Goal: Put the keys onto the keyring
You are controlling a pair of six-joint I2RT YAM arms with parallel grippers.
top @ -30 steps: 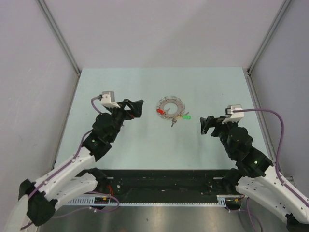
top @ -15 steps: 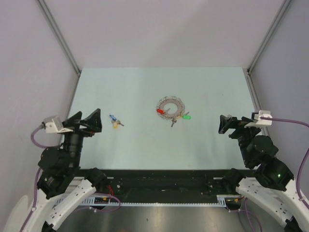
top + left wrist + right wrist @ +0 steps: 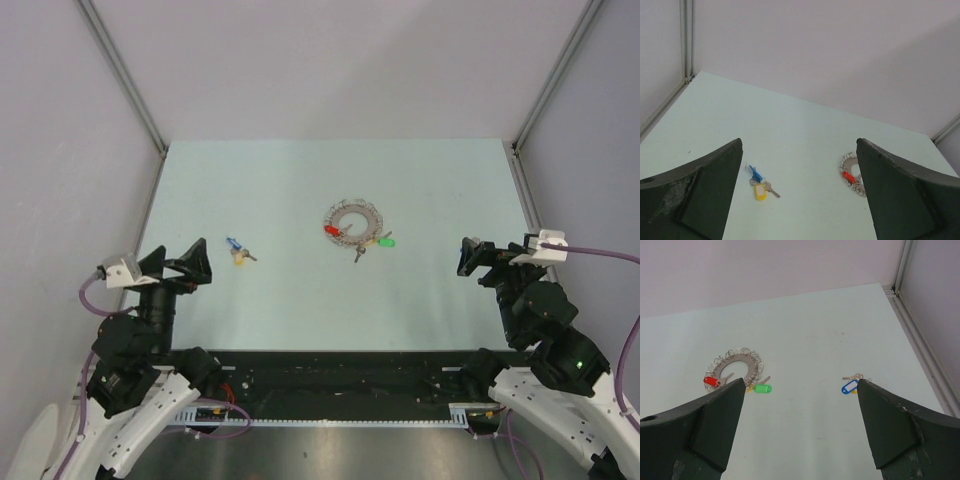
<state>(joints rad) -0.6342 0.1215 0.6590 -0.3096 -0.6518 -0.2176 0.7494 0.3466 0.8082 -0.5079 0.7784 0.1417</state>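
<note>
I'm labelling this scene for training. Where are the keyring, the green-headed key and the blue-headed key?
keyring [image 3: 371,210]: top external view, on the upper right arc of the loop.
green-headed key [image 3: 387,242]: top external view, on its green plastic head.
blue-headed key [image 3: 755,174]: left wrist view, on its blue head.

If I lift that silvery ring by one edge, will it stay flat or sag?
Likely sags: the keyring looks fringed with many small wire loops. The red key and green key at its rim may dangle and swing if attached.
</note>
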